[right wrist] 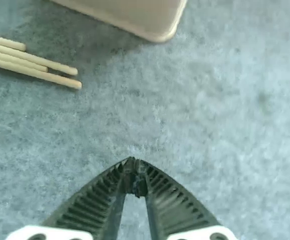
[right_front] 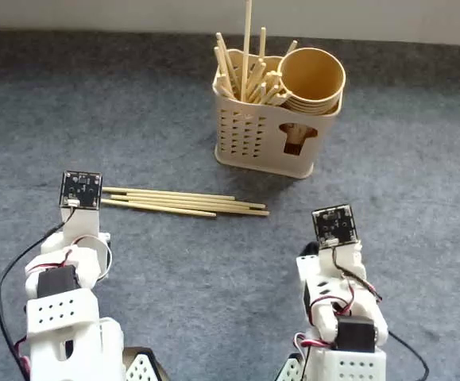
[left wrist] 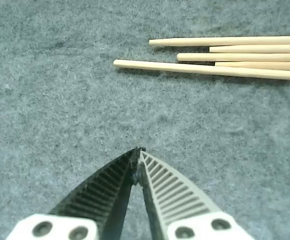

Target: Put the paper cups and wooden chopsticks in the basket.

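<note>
— Where do the loose chopsticks [right_front: 186, 202] lie?
— On the grey mat [right_front: 388, 214] before the basket [right_front: 249, 139], ahead of the left gripper [left wrist: 137, 151], clenched on nothing, close together.
— The right gripper [right wrist: 130, 162]?
— Clenched too, empty. The paper cups [right_front: 313, 75] sit in the basket.

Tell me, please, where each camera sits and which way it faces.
High view: fixed above the table, looking down at the basket, loose chopsticks and both arms.
Left wrist view: on the left arm, facing the table; its shut left gripper shows.
Right wrist view: on the right arm, facing the table; its shut right gripper shows.
Shared: all three show the loose chopsticks.
</note>
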You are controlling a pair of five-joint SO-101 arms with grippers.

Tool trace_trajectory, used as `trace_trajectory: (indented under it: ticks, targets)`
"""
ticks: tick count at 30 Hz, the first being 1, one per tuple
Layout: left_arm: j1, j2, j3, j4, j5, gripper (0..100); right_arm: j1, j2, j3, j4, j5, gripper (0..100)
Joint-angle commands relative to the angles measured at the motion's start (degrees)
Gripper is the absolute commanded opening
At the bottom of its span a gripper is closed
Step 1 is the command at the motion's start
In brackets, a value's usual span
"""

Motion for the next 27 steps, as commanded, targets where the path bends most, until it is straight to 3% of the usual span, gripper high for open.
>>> trace_trajectory:
  ticks: [1,6,18,27]
  targets:
    - [-0.48,-1.01,-0.13,-1.05,0.0,1,-3.21,-0.57,-11.56,0.31,1.05,1.2]
    - [-0.4,-0.92,-0.13,-1.05,0.0,1,-11.91,2.07,-25.19,3.47,0.44,3.8]
    - [-0.48,-1.01,0.92,-1.76,-0.26,1,-26.42,45.67,-47.96,3.82,0.53,4.1]
    - [-0.48,-1.01,1.54,-2.9,-0.26,1,-33.71,58.33,-56.57,3.3,0.18,3.9]
